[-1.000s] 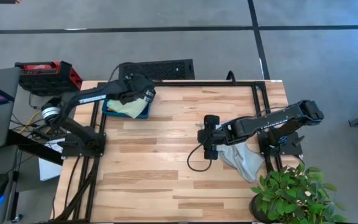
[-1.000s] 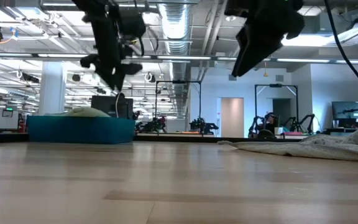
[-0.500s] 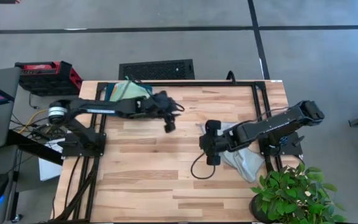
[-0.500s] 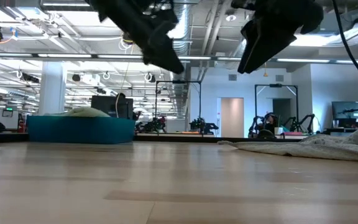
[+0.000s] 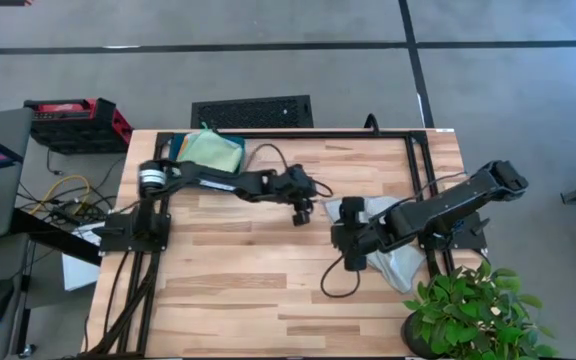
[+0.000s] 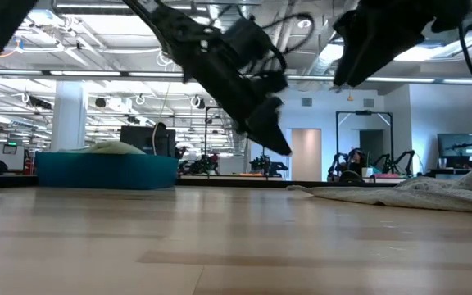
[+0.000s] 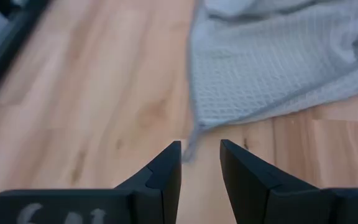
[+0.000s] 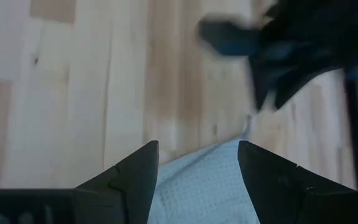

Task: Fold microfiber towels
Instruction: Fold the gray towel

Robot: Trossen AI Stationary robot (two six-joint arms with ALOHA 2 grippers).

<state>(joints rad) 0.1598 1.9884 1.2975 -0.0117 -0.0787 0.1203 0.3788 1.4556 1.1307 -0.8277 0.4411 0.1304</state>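
The left gripper (image 5: 302, 212) hangs above the middle of the table (image 5: 238, 290), its arm stretched across from the left edge. Its fingers (image 7: 166, 171) stand a little apart with nothing between them, and they point at the nearest corner of a grey towel (image 7: 278, 68) lying flat on the wood. In the low view the left gripper (image 6: 273, 139) is clear of the tabletop, tilted down toward the towel side.

The right gripper (image 5: 348, 245) is just beside it, toward the right edge, over the edge of the same grey towel (image 5: 393, 260). Its fingers (image 8: 126, 177) are spread wide and hold nothing; the grey weave shows between and below them, and the other arm shows as a dark blur beyond. In the low view the right gripper (image 6: 367, 45) sits high above the table.

The grey towel (image 6: 408, 192) lies crumpled along the right edge of the table, partly under the right arm, with one part hanging toward the front right corner beside a potted plant (image 5: 473, 315).

At the back left corner sits a teal tray (image 5: 175, 148) with a light green towel (image 5: 213, 152) lying in it. In the low view the tray (image 6: 105, 170) stands on the far left with the pale cloth (image 6: 117, 148) mounded above its rim.
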